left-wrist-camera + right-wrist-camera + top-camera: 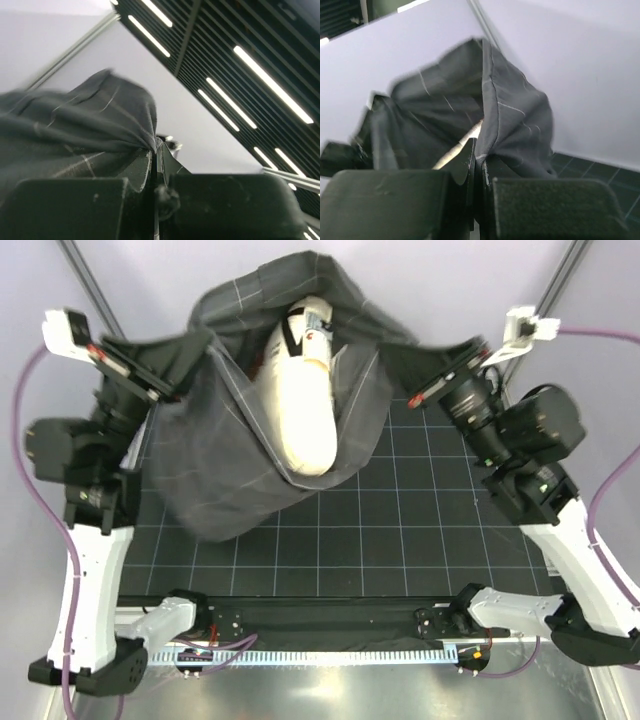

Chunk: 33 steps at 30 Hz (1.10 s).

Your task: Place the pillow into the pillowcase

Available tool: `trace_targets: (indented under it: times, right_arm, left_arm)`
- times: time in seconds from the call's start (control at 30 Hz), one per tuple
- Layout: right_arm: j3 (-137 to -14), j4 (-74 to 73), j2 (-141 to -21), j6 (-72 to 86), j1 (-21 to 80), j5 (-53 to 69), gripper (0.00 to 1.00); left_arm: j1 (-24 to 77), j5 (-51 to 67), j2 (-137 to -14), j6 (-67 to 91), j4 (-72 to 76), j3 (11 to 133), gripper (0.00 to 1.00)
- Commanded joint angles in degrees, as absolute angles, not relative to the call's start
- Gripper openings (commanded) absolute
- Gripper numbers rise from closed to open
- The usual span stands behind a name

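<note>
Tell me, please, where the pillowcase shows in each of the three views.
Top external: pillowcase at upper centre, spread wide and draped around the pillow.
Left wrist: pillowcase fills the left half, its edge pinched in the left gripper.
Right wrist: pillowcase at centre, its edge pinched in the right gripper.
Shared landmark: the fabric's thin light check lines show in all three.

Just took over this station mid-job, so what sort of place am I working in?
Probably a robotics lab test cell, not a home: a black gridded work mat, bare metal frame posts at the far corners, and ceiling strip lights overhead.
</note>
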<state>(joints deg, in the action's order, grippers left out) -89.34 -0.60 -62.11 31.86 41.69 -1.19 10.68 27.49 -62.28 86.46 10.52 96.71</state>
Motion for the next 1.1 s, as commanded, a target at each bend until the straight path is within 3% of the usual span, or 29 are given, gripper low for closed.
trace_targets:
  times: [0.0, 0.13, 0.27, 0.37, 0.4, 0.53, 0.67, 0.8, 0.93, 1.07]
  right_arm:
    - [-102.37, 9.48, -62.83, 26.56, 40.52, -6.24, 0.04]
    - [-113.09, 12.29, -67.58, 25.05, 40.61, -5.98, 0.04]
    - [-119.87, 9.86, -71.8, 25.58, 40.52, -5.45, 0.04]
    - [-116.39, 6.85, -71.72, 26.54, 40.61, -6.24, 0.04]
    - [-110.28, 7.64, -70.07, 26.72, 40.61, -6.5, 0.04]
    - [-94.16, 12.47, -65.85, 29.96, 40.61, -6.16, 0.04]
    - [-84.04, 19.06, -64.77, 35.67, 40.52, -2.3, 0.04]
    - [-86.65, 17.85, -65.57, 35.25, 40.61, -0.97, 0.04]
    - [-92.8, 7.6, -65.57, 32.87, 40.52, -3.59, 0.04]
    - [-90.46, -2.0, -64.43, 33.57, 39.56, -9.57, 0.04]
  left_arm:
    - [10.28, 23.12, -51.96, 84.81, 21.17, 82.65, 0.0]
    - [10.46, 19.79, -44.48, 83.85, 22.76, 69.98, 0.0]
    - [10.37, 19.42, -45.69, 82.71, 22.76, 72.49, 0.0]
    - [10.37, 21.18, -53.32, 81.31, 20.5, 87.31, 0.0]
    - [10.46, 21.53, -55.7, 80.86, 19.0, 92.24, 0.01]
    - [10.37, 22.33, -72.36, 79.89, 11.97, 126.45, 0.0]
    - [10.46, 20.31, -81.03, 79.54, 8.69, 143.43, 0.02]
    - [10.37, 20.48, -77.0, 78.93, 12.02, 133.89, 0.02]
    - [10.37, 21.53, -70.5, 75.51, 13.09, 119.91, 0.02]
    - [10.46, 23.2, -64.36, 76.82, 20.02, 98.34, 0.01]
